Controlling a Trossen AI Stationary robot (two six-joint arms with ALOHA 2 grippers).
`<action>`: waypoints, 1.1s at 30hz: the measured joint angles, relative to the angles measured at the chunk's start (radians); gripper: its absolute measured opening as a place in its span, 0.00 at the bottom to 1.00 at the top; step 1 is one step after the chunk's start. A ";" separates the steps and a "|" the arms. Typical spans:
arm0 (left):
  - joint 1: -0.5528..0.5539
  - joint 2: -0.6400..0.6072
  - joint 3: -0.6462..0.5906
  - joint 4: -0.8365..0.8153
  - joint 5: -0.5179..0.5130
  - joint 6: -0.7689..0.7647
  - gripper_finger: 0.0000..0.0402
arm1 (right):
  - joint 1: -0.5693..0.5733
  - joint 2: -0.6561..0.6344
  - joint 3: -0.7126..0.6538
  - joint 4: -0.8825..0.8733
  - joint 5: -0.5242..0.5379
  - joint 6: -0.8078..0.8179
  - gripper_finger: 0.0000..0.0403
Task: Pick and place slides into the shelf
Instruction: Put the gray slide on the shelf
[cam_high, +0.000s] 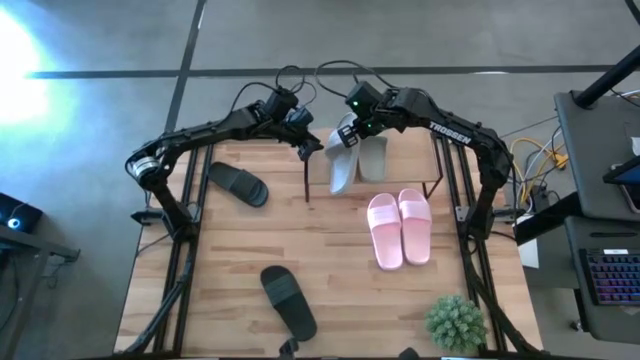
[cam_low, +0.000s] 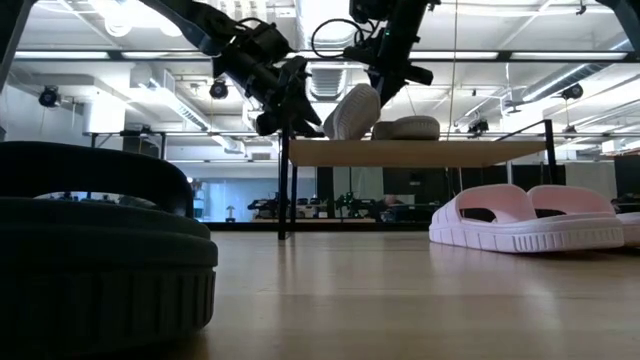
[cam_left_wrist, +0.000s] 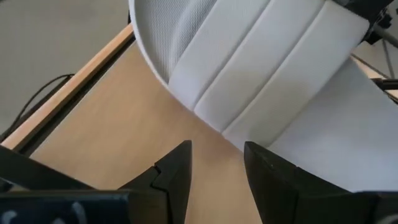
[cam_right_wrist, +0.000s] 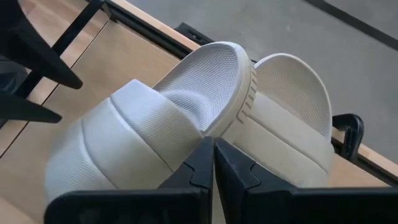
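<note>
Two pale grey slides lie on the shelf (cam_high: 415, 160) at the table's far side. The left one (cam_high: 343, 160) is tilted, its raised side leaning on the flat right one (cam_high: 374, 157); the low view shows it tipped up (cam_low: 352, 112) against its mate (cam_low: 408, 127). My left gripper (cam_high: 306, 138) stands open at the tilted slide's left side, nothing between its fingers (cam_left_wrist: 217, 168). My right gripper (cam_high: 360, 126) hangs shut above where the two slides meet (cam_right_wrist: 214, 158). A pink pair (cam_high: 400, 228) and two black slides (cam_high: 238, 184), (cam_high: 288, 300) rest sole-down on the table. My left gripper slants down from the table's left at the tilted grey slide, one finger (cam_left_wrist: 273, 177) right beside its outer edge (cam_left_wrist: 323, 143). Whether it touches, I cannot tell. My right gripper points steeply down with shut tips over the tilted slide's strap (cam_right_wrist: 186, 130), and contact cannot be told either.
The shelf's thin black legs (cam_low: 283, 190) stand at its corners. A small green plant (cam_high: 455, 322) sits at the near right corner. One black slide fills the low view's near left (cam_low: 100, 250). Bare tabletop lies between the black slides and the pink pair.
</note>
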 joint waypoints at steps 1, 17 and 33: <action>-0.002 0.000 0.000 0.003 0.000 -0.007 0.33 | 0.002 0.004 0.000 0.000 -0.001 0.000 0.02; -0.049 -0.006 -0.003 0.061 0.004 -0.019 0.33 | 0.016 0.029 0.001 0.024 -0.005 0.004 0.02; -0.225 -0.103 -0.012 0.013 -0.699 0.394 0.33 | 0.025 0.006 -0.003 0.016 -0.017 -0.045 0.02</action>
